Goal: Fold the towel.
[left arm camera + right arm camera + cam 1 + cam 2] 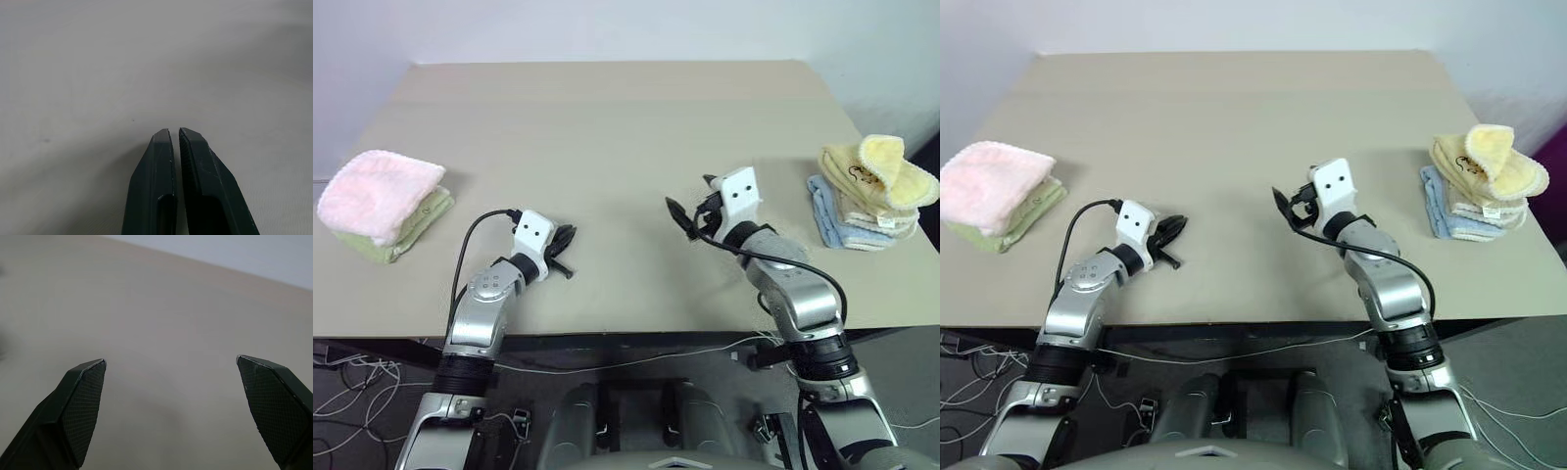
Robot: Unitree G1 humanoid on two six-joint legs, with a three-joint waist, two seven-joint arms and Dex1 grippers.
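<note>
- Right gripper point(690, 209) released, left gripper point(564, 250) clenched on nothing, both over bare counter point(607, 127).
- The towel point(876, 174) tops the right-hand stack; fetching it comes next.

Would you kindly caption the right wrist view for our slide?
Open right hand, holding nothing, above the bare table.

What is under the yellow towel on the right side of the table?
The yellow towel tops a small stack. Beneath it sit a whitish folded towel and a light blue towel on the table. Only their edges show; the rest is covered.
</note>
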